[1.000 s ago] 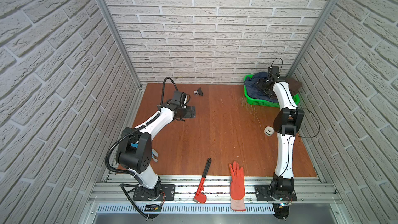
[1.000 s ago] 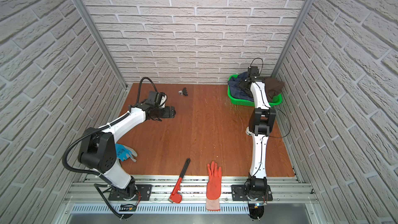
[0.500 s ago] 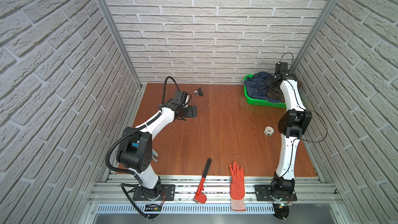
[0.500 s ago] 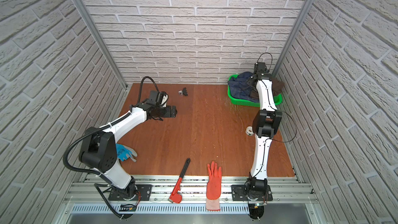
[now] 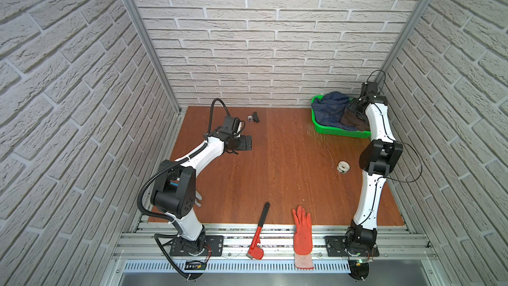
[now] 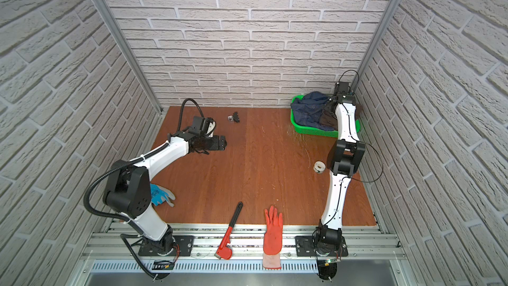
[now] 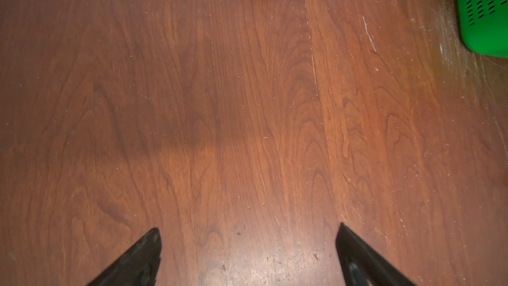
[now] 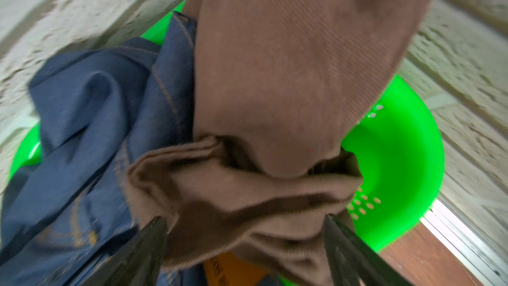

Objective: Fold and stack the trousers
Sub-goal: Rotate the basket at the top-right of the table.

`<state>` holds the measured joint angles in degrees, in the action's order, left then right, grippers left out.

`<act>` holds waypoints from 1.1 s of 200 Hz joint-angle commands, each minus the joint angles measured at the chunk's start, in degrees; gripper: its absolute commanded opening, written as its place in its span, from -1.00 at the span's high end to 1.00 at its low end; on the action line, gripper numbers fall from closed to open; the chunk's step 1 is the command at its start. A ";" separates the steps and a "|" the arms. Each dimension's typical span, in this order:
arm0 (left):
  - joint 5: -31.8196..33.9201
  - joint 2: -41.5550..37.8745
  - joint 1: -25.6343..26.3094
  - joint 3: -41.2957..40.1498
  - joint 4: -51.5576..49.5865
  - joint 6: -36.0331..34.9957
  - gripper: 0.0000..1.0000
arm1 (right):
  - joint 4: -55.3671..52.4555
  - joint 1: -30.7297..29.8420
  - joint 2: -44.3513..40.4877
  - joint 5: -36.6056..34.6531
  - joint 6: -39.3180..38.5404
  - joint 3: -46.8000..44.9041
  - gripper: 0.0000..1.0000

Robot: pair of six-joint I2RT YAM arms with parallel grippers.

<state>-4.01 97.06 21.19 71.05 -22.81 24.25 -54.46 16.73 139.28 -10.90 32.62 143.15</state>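
The right gripper [image 8: 244, 220] gapes wide, nose down in the far-corner green basket [image 8: 398, 147], the trousers [image 8: 275, 78] bunched straight ahead between its jaws. The left gripper [image 7: 248, 229], wide too, hovers well apart over the table [image 7: 247, 105].

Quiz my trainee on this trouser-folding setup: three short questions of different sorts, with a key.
1. True or false: the brown trousers lie spread flat on the table.
2. Multiple choice: what shares the green basket with them? A) a white towel B) blue jeans C) a red shirt
3. Fill in: the left gripper hangs over the bare table with its jaws ____.

Key:
1. False; they sit bunched in the basket.
2. B
3. open
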 commanded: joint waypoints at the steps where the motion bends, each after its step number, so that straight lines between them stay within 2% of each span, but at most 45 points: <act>1: -0.57 1.16 0.32 1.38 1.54 -0.08 -0.96 | 1.94 0.77 4.49 2.41 0.80 3.54 -0.80; 32: -0.73 1.95 0.30 2.03 1.41 -0.15 -0.96 | 4.49 1.75 8.78 5.77 1.72 5.46 -0.78; 50: -0.65 2.29 0.27 2.40 1.17 -0.30 -0.97 | 6.16 2.08 9.90 7.51 2.30 5.45 -0.60; 64: -0.82 2.52 0.34 2.94 0.89 -0.50 -0.96 | 7.01 2.34 10.00 8.49 2.98 5.46 -0.22; 80: -0.91 2.56 0.26 3.35 0.70 -0.52 -0.93 | 7.80 2.34 8.82 8.83 3.06 5.28 0.52; 95: -1.07 2.54 0.34 3.57 0.71 -0.48 -0.92 | 8.60 2.00 6.53 8.74 3.00 4.96 0.88; 129: -1.53 1.89 0.65 4.01 0.33 -0.52 -0.91 | 11.03 0.60 -1.45 7.57 1.27 5.00 0.89; 142: -1.35 1.36 0.87 4.01 0.38 -0.56 -0.91 | 16.70 1.37 -5.47 13.63 7.22 -2.32 0.89; 162: -1.06 0.24 1.13 3.97 -0.18 -0.69 -0.92 | 18.45 1.21 -6.71 18.17 10.32 -4.80 0.89; 183: -0.38 -1.56 1.36 3.05 -0.40 -0.78 -0.93 | 22.97 0.20 -9.69 16.81 11.73 -10.83 0.89; 220: -0.30 -3.00 1.53 1.66 -0.01 -0.18 -0.94 | 21.68 -2.48 -9.60 15.88 11.73 -12.40 0.89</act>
<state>-4.93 96.66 22.33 73.76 -23.51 24.12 -38.68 17.19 132.57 3.75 42.98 131.90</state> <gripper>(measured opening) 0.969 0.119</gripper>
